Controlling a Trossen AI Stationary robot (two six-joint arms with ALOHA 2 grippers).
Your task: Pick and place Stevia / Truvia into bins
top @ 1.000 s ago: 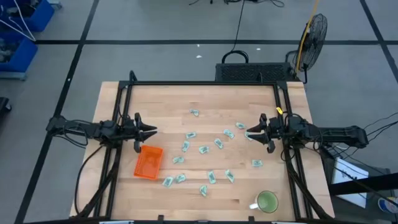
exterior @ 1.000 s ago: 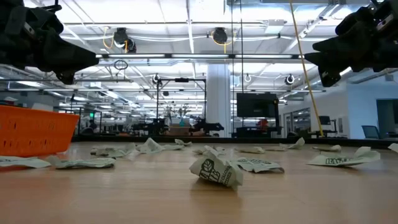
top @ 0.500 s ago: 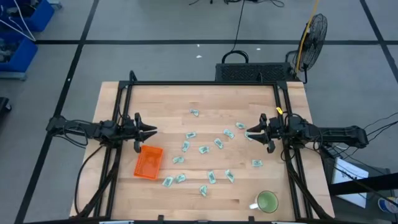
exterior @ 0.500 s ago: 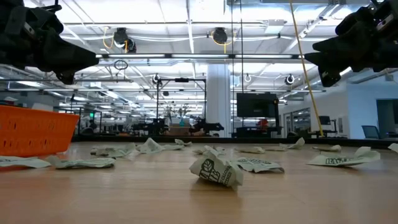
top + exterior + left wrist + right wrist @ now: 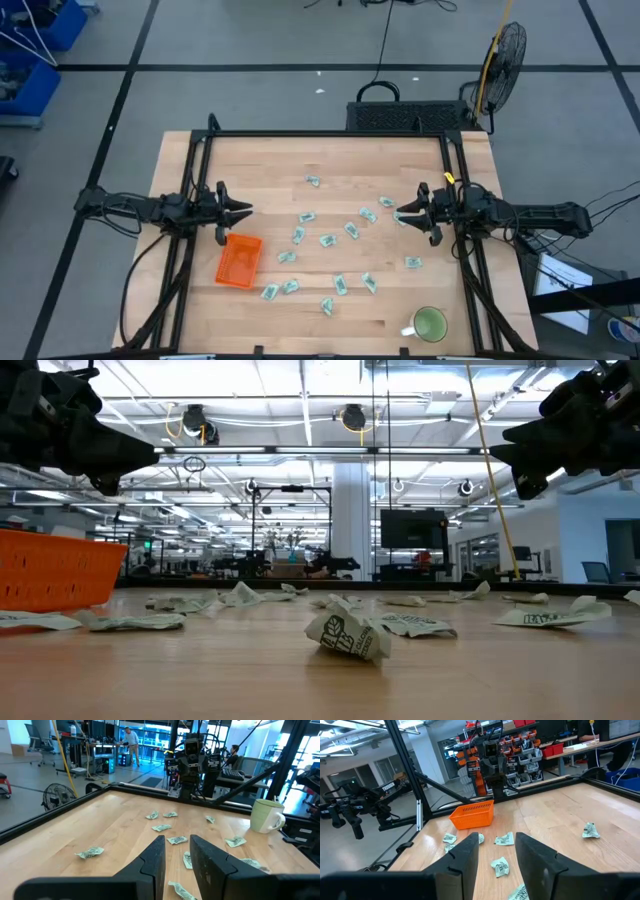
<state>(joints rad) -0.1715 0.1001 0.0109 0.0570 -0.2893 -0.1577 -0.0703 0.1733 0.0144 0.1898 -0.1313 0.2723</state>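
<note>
Nothing lifted yet, so this looks like the opening of the job: both arms hang above the table edges, poised to start. The left gripper (image 5: 240, 210) sits just beside the far end of the orange tray (image 5: 239, 260), fingers a narrow gap apart and holding nothing; the right gripper (image 5: 403, 214) hovers over the table's right side, fingers spread a little and equally bare. The Stevia packets (image 5: 326, 241) lie scattered flat and crumpled across the middle of the wooden table (image 5: 270, 160), none touching the tray, a few close to its near end. From above the tray appears to hold nothing. A green mug (image 5: 430, 324) stands at the near right corner, apart from the packets. Next, I'd judge, one gripper must drop onto a nearby packet, pinch its thin paper cleanly off the wood and carry it to the tray.
</note>
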